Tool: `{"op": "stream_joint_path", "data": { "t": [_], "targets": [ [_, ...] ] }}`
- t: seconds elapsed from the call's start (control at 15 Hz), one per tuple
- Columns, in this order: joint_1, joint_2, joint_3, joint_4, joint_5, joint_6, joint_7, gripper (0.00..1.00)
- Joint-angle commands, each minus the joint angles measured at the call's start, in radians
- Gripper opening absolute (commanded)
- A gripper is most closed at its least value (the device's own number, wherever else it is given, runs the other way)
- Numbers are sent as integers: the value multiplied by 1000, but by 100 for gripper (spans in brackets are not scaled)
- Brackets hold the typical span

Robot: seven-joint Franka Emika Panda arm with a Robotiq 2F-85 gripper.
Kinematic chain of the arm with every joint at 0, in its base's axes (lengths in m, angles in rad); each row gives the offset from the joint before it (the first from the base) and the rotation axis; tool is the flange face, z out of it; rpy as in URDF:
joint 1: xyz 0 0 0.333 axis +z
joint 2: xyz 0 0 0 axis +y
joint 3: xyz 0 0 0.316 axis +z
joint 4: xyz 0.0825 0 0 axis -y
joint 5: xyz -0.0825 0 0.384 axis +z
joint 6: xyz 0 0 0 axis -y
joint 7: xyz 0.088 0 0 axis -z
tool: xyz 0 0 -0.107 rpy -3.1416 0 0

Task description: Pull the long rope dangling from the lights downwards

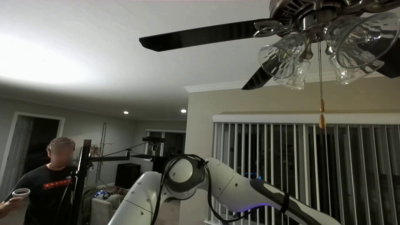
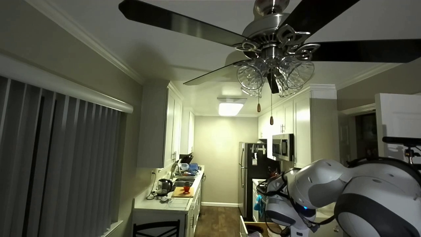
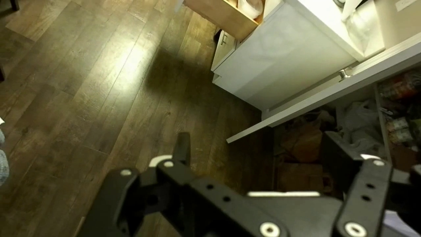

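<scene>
The lights (image 1: 282, 57) are clear ruffled glass shades under a ceiling fan, and they also show in an exterior view (image 2: 252, 76). The long rope (image 1: 322, 121) is a thin pale cord that hangs straight down from the hub and ends in an amber-brown knob. Its knob also shows in an exterior view (image 2: 271, 120). A shorter cord with a similar knob (image 2: 259, 107) hangs beside it. My gripper (image 3: 259, 146) is open and empty and points down over the floor. It lies outside both exterior views, well below the rope. The rope is out of the wrist view.
Dark fan blades (image 1: 200, 35) spread around the lights. My arm (image 2: 319, 184) is bent, below the fan, with black cables along it. A person (image 1: 51, 178) stands at the far left. The wrist view shows a white door (image 3: 315, 98) and an open drawer (image 3: 227, 16).
</scene>
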Motion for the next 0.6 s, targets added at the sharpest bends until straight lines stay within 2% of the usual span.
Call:
{"op": "stream_joint_path", "data": {
  "t": [0.0, 0.53],
  "targets": [
    [80, -88, -70, -13, 53, 0, -27, 100],
    [323, -182, -278, 83, 57, 0, 108, 100]
  ]
}}
